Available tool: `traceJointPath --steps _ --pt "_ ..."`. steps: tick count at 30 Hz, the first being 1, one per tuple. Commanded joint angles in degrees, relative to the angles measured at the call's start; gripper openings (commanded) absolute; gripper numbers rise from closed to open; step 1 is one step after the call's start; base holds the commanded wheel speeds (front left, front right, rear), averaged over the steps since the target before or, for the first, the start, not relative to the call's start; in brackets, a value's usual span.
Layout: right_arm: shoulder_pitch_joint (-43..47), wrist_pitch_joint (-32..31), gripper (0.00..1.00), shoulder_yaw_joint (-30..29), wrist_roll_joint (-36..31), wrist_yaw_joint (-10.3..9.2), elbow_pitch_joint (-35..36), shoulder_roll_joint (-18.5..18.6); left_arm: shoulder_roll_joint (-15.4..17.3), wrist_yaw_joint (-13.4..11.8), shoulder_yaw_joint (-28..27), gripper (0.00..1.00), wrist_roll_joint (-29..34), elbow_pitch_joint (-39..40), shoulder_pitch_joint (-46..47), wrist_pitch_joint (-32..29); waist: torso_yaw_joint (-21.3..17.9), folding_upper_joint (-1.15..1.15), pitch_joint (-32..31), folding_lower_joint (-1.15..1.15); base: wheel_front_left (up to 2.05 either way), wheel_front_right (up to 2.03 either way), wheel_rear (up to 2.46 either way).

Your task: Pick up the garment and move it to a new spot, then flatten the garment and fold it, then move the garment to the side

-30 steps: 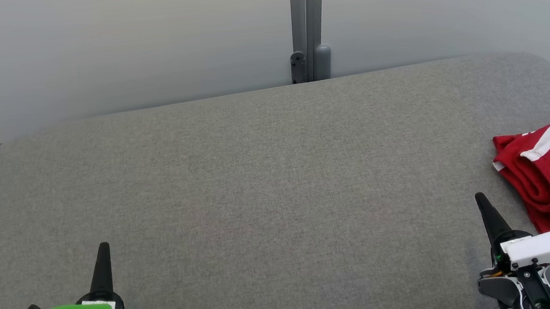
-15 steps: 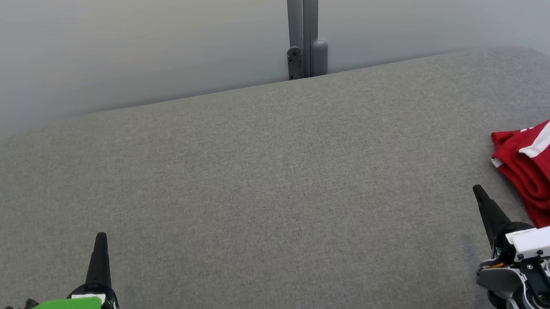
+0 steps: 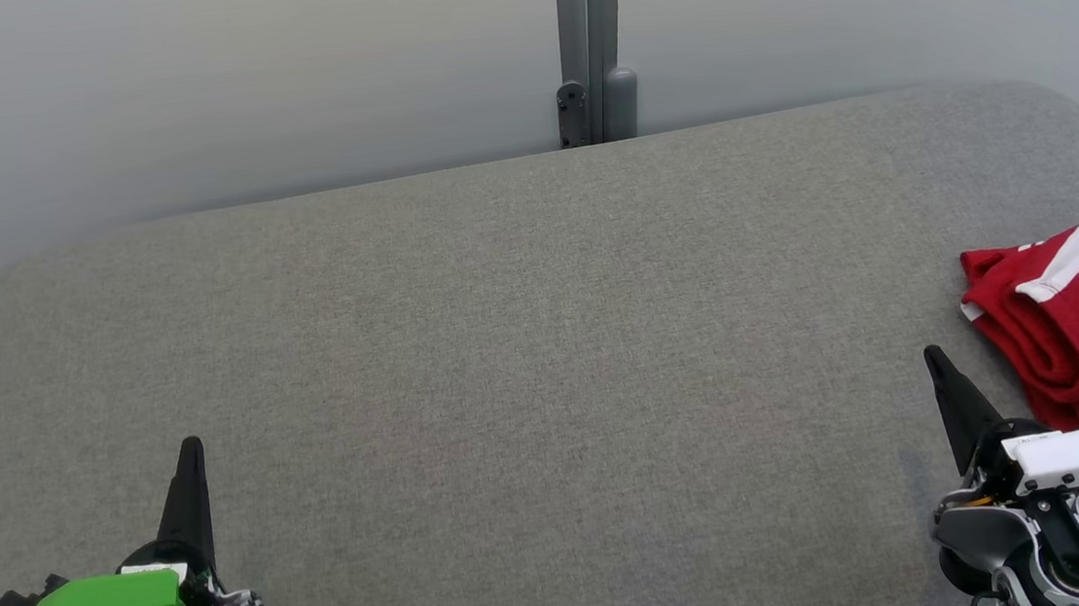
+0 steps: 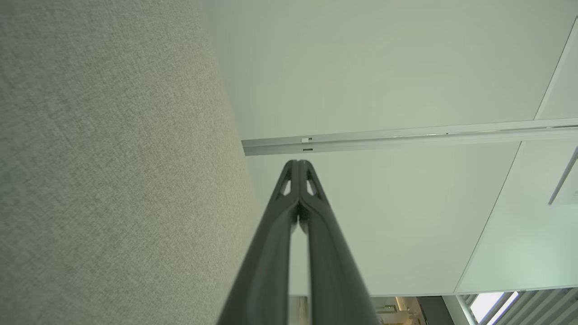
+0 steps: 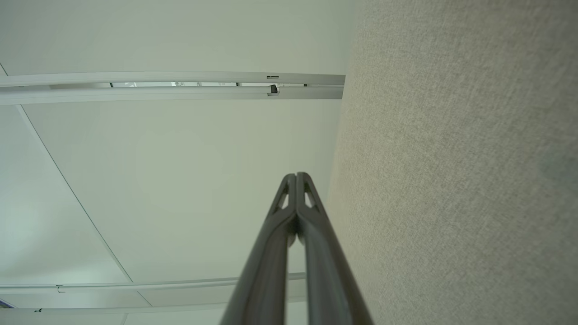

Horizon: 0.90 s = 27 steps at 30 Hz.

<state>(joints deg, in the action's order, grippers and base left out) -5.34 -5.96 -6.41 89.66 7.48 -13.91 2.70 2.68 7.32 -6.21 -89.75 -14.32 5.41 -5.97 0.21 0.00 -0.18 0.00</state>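
Observation:
The garment (image 3: 1078,319), red with white stripes, lies folded at the right edge of the grey felt table (image 3: 524,343), partly cut off by the head view's border. My right gripper (image 3: 935,361) stands shut and empty just left of it, apart from the cloth. At the lower left my left gripper (image 3: 191,449) is shut too, holding nothing. In the left wrist view the left gripper (image 4: 298,163) has its fingers pressed together beside the table surface (image 4: 113,158). The right gripper (image 5: 296,175) looks the same in the right wrist view, with the table surface (image 5: 451,158) to its right.
A pale wall with a grey vertical post (image 3: 590,45) runs behind the table's far edge. The table's corners are rounded.
The whole head view has shifted slightly, so table, post and garment sit higher in it. Both grippers stay shut; the garment has not moved on the table.

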Motion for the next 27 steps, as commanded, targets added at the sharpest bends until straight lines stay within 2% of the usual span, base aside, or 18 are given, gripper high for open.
traceJointPath --steps 1,6,27 --pt "-0.9 -0.4 0.00 -0.2 1.1 0.02 -0.1 0.3 0.4 0.3 -0.3 0.00 -1.3 0.2 1.0 -0.3 -0.1 0.00 0.1 0.00 0.00 0.00 0.00" --pt "-1.3 -0.8 0.00 -0.2 3.1 0.02 -0.2 0.3 0.4 0.3 -0.5 0.00 -3.0 0.4 1.4 -0.8 -0.2 0.00 0.4 0.00 0.00 0.00 0.00" --pt "-1.2 -0.8 0.00 -0.2 2.9 0.02 -0.2 0.3 0.4 0.3 -0.4 0.00 -2.7 0.4 1.2 -0.8 -0.2 0.00 0.4 0.00 0.00 0.00 0.00"
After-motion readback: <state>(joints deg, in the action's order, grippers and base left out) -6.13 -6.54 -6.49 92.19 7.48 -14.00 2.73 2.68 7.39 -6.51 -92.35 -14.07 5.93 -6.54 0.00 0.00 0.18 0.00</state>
